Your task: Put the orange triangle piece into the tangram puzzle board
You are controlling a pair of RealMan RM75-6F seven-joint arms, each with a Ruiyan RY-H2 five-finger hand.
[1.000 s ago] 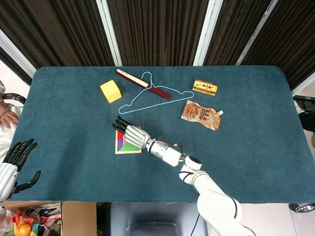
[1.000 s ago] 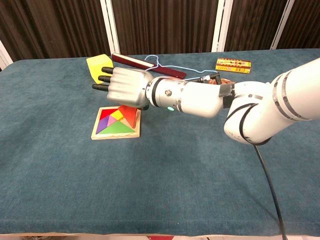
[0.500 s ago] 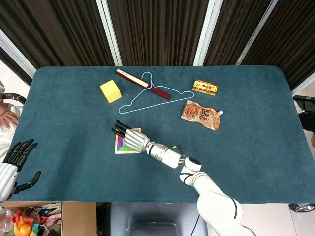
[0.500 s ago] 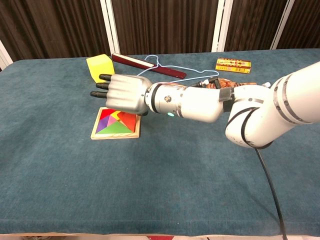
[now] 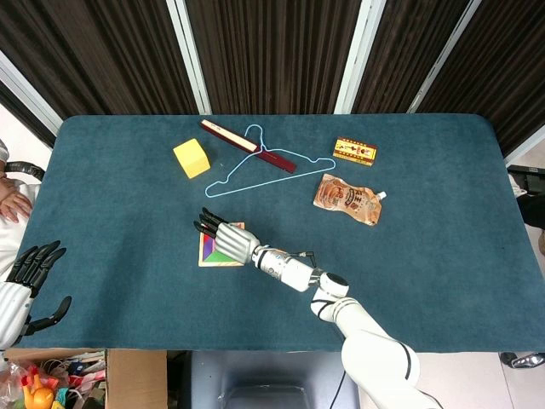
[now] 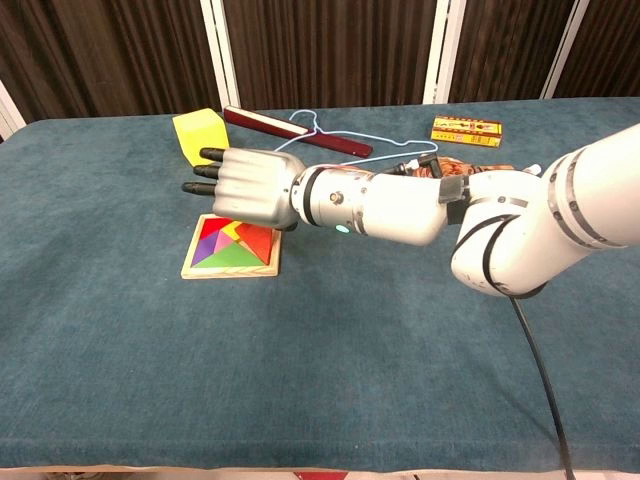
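The wooden tangram board (image 6: 230, 272) lies on the blue table, filled with coloured pieces. The orange triangle piece (image 6: 262, 240) lies flat in its right part. My right hand (image 6: 245, 187) hovers palm-down just above the board's far edge, fingers stretched out to the left and holding nothing. In the head view this right hand (image 5: 226, 237) covers most of the board (image 5: 209, 259), and the orange piece is hidden there. My left hand (image 5: 25, 285) hangs off the table's left front corner with fingers spread and empty.
Behind the board sit a yellow block (image 5: 192, 158), a blue wire hanger (image 5: 264, 162) and a dark red bar (image 5: 247, 145). A snack pouch (image 5: 347, 198) and a small orange box (image 5: 354, 151) lie to the right. A person's hand (image 5: 10, 204) shows at the left edge.
A second ago the orange triangle stood tilted under my right hand; it now lies flat in the board. The hand shifted slightly left and lower, then held still.
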